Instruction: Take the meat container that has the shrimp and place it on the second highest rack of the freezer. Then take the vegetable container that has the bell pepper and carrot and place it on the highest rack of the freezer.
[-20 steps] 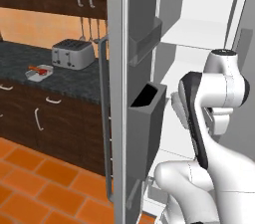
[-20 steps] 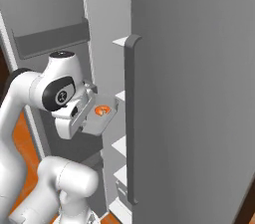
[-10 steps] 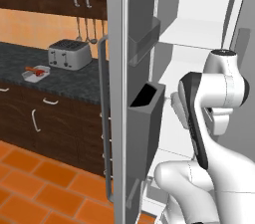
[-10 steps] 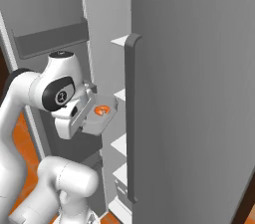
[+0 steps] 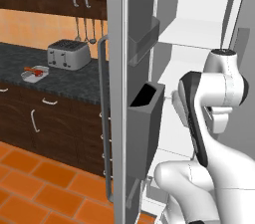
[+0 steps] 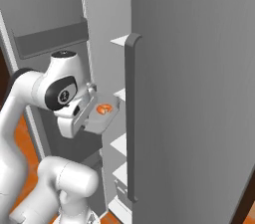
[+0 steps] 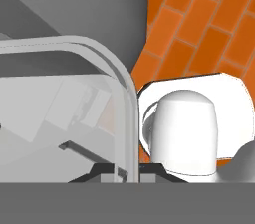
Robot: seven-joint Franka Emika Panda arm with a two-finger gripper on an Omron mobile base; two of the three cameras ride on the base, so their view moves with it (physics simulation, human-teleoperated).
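My gripper (image 6: pixel 88 115) is shut on the near rim of the meat container (image 6: pixel 105 120), a shallow grey tray that holds the small orange shrimp (image 6: pixel 103 109). I hold it level inside the open freezer (image 6: pixel 99 29), just in front of the second highest rack (image 6: pixel 120 93) and well below the highest rack (image 6: pixel 120 42). In the hand view the fingertips (image 7: pixel 112 171) pinch the container's clear rim (image 7: pixel 121 76). Far left on the dark counter sits the vegetable container (image 5: pixel 29 76), with red and orange pieces in it.
The open freezer door (image 5: pixel 119 93) with its grey bins (image 5: pixel 147 113) stands close on my left. The closed door with a long bar handle (image 6: pixel 130 118) is on my right. A toaster (image 5: pixel 68 54) stands on the counter. Orange tiled floor (image 7: pixel 199 24) lies below.
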